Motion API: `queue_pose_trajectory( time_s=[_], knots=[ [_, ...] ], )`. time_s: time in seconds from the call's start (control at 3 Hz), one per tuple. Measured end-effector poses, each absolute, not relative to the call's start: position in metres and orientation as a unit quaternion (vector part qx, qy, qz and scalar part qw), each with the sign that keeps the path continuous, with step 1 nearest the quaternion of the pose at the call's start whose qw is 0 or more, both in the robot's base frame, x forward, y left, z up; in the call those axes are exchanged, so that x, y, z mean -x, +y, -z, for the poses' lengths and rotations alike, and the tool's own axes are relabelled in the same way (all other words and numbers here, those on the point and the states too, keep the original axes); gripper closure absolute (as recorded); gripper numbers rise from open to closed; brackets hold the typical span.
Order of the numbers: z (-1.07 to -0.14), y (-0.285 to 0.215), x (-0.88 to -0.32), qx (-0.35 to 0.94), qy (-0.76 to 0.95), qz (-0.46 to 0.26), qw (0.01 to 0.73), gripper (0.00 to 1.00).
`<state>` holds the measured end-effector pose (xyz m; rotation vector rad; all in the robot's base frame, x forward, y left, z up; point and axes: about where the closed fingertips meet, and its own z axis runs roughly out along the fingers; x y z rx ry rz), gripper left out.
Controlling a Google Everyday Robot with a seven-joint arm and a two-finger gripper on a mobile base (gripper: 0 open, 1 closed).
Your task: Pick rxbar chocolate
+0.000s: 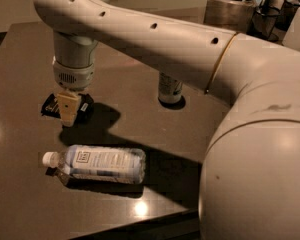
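Note:
The rxbar chocolate (51,105), a small flat black-wrapped bar, lies on the dark table (20,54) at the left. My gripper (69,110) hangs from the white arm straight down over the bar's middle, and its tip is at the bar. The bar shows on both sides of the gripper, and its middle is hidden behind it.
A clear water bottle (97,164) lies on its side near the front edge, cap to the left. A silver can (170,89) stands behind the arm at the centre. Jars and containers (235,4) stand at the back right. My arm's bulk fills the right side.

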<state>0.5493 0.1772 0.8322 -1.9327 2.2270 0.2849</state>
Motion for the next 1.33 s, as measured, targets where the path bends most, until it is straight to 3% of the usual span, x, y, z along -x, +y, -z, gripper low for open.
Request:
queue_pose_trajectory(
  time_s=[0.67,1.33],
  knots=[
    [-0.841,0.177,-0.549,0.65,0.749,-0.096,0.089,0.95],
    [-0.879,0.171,-0.57,0.643,0.75,-0.105,0.115,1.0]
  ],
)
